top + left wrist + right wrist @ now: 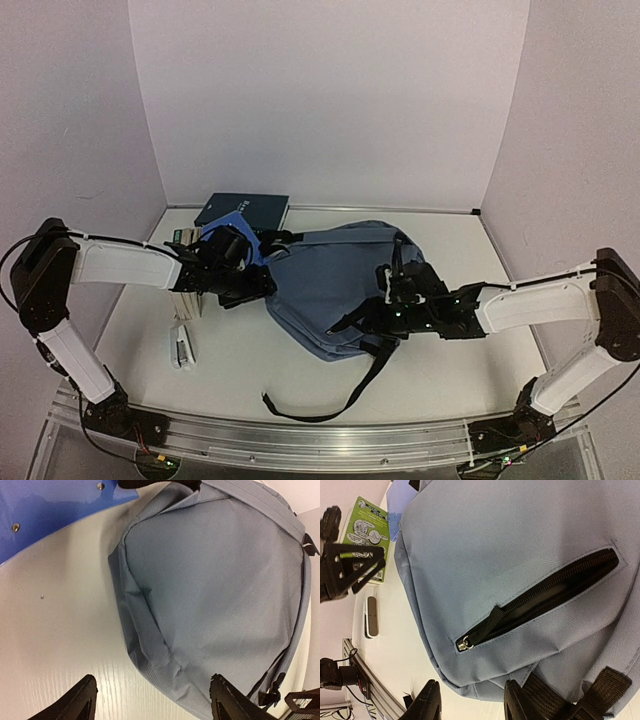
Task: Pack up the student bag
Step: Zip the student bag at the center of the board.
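Centre of the overhead frame: large soft blue-grey fabric backpack (340,285), flat on the white tabletop (440,390), long black strap (340,402) trailing toward the lower edge. At the bag's left edge, left end effector (252,274), fingers spread wide, one over bare tabletop and one over fabric, gripping nothing. At the bag's lower right, right end effector (375,308), partly open and empty, just below the black front-pocket zipper (540,597), gaping slightly, metal pull (465,642) at its lower-left end. Upper left of the overhead frame: dark navy hardcover book (243,209). Lower left: small white stapler-like object (182,345).
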You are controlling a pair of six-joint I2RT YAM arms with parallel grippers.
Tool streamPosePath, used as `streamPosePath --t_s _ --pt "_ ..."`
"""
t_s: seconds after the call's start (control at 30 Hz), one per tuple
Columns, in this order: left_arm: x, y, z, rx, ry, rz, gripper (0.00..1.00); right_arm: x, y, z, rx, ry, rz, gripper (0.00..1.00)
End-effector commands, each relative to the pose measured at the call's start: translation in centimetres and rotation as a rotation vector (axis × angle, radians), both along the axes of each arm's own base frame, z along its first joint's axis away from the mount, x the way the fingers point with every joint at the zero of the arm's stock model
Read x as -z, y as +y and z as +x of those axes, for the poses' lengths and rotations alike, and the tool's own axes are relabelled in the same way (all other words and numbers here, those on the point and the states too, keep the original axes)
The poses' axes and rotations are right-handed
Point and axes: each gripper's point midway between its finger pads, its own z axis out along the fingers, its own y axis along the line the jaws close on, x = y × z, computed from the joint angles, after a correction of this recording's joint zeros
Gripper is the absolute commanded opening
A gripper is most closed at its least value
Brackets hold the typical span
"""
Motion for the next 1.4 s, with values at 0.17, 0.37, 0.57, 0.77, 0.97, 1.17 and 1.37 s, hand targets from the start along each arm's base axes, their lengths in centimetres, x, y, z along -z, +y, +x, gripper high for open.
streamPosePath --t_s 0.17,0.37,0.57,0.77,0.97,1.17,1.37 --pt "-0.4 -5.4 -4.4 0.061 0.071 -0.158 0.66 0.4 2.0 2.9 0.071 -0.026 0.012 0.37" --pt "1.3 -7.0 -4.7 0.106 0.114 -0.139 0.56 1.9 2.0 3.9 0.107 -0.009 0.005 0.33" --pt "2.4 -7.0 -5.0 0.101 0.136 -0.137 0.57 2.8 2.6 4.4 0.104 -0.001 0.022 0.31" --pt "2.6 -7.6 -4.9 0.113 0.135 -0.156 0.53 3.7 3.2 4.8 0.089 0.012 0.018 0.28" --pt "2.8 -7.8 -4.8 0.114 0.139 -0.16 0.36 3.7 3.5 5.0 0.09 0.013 0.036 0.24" --pt "3.1 -8.0 -4.8 0.118 0.147 -0.156 0.2 4.1 3.9 5.3 0.091 0.026 0.041 0.12" --pt "3.4 -7.1 -4.8 0.082 0.145 -0.134 0.02 3.8 3.4 5.2 0.115 0.031 0.054 0.0"
